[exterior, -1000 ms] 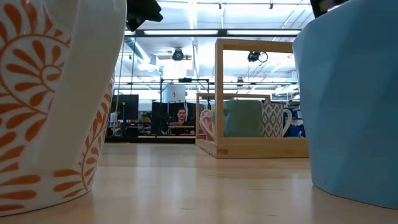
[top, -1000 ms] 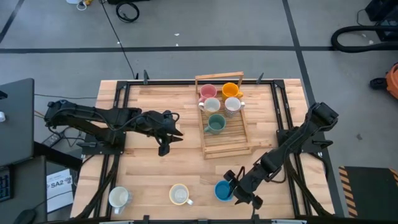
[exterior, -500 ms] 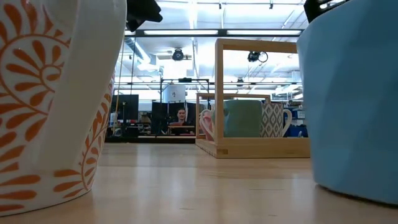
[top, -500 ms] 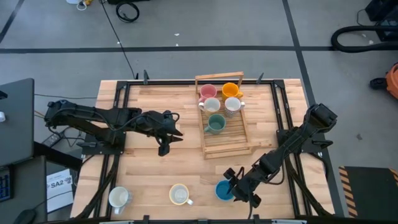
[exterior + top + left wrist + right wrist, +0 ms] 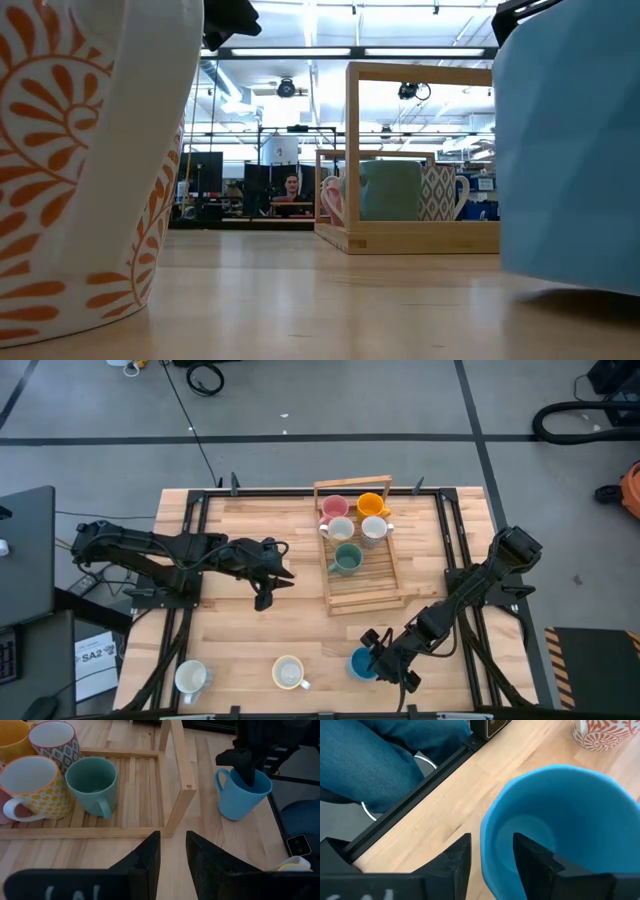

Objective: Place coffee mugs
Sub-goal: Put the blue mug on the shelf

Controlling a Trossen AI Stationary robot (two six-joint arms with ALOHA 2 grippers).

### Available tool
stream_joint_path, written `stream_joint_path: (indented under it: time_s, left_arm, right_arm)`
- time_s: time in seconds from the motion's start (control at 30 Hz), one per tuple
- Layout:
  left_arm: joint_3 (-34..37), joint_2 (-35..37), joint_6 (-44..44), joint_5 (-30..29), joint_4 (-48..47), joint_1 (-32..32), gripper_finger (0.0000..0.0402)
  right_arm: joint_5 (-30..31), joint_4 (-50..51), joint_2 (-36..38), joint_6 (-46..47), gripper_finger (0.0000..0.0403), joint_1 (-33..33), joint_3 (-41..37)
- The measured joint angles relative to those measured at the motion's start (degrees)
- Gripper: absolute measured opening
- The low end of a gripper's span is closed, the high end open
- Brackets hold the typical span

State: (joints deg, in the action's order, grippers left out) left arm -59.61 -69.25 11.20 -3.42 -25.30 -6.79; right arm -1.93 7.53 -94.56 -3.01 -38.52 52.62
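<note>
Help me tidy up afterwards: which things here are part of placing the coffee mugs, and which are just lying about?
Part of the job:
blue mug, its rim between the right gripper fingers
five mugs in the wooden tray
two white mugs at the near edge

Just about:
left gripper, hanging over the table
black cables on the floor

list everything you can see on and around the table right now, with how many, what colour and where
Wooden rack: one, light wood, table's far middle.
Mugs in rack: five; pink, orange, yellow-patterned white, grey-patterned white, green.
Blue mug: one, near edge, right of centre, one jaw inside its rim, one outside.
White mugs: two, near edge; orange-patterned at middle, plain at left.
Table: one, light wood.
Persons: two; one seated in the room beyond the table, in the low view, another in jeans at the table's near edge.
Left gripper: black, hovering left of the rack, empty.
Right gripper: black, at the blue mug.
</note>
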Motion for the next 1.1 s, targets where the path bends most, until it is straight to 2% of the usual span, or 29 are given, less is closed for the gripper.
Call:
stream_joint_path:
  time_s: [0.77,1.1]
  left_arm:
    - [-0.02,0.0,0.02,0.0,0.0,0.0,0.0098]
    - [-0.02,0.0,0.02,0.0,0.0,0.0,0.0098]
  right_arm:
    - [0.44,-0.29,0.02,0.28,0.005,0.02,0.0]
    - [0.24,-1.73,0.07,0.56,0.0045,0.02,-0.03]
